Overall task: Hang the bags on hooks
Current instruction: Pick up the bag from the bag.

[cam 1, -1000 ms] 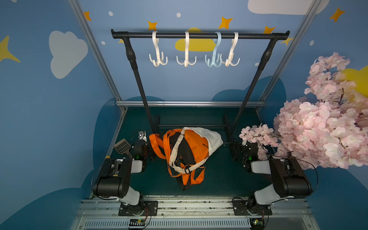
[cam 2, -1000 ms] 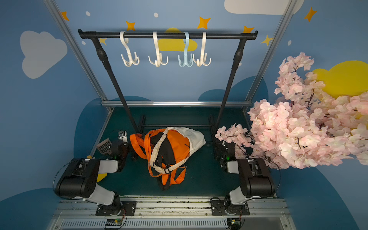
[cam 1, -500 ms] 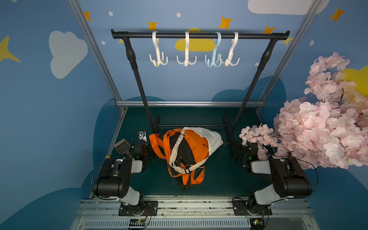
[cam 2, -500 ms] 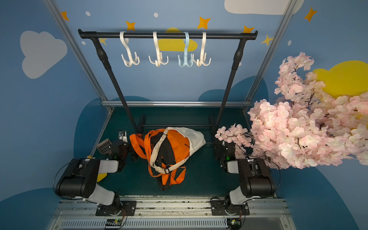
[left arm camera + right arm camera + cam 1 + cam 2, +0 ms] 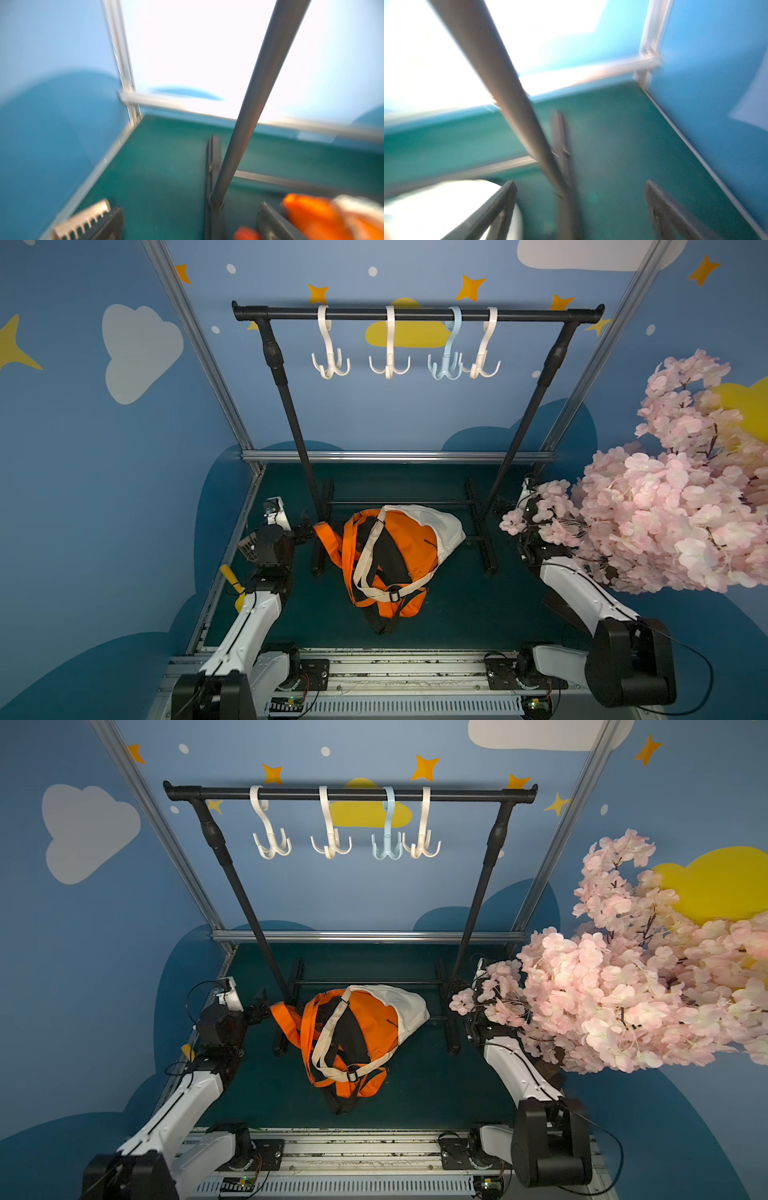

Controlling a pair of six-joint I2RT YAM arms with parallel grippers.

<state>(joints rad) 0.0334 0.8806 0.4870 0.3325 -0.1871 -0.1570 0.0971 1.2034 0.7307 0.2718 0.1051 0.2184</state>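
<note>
Your left gripper (image 5: 304,526) is spread wide and empty. The bag's orange strap (image 5: 328,537) sits just beside one fingertip; the blur hides whether they touch. The bag (image 5: 395,560) lies slumped on the desk (image 5: 457,614) between your two grippers. The right gripper (image 5: 581,205) is spread and empty too.

Likely risks: the rack pole (image 5: 239,155) stands right ahead of each gripper, so a straight reach could knock it. The straps are tangled, so you may pinch the wrong loop. Blossoms (image 5: 665,510) hide the right gripper from above. The hooks (image 5: 330,364) hang well above both.
</note>
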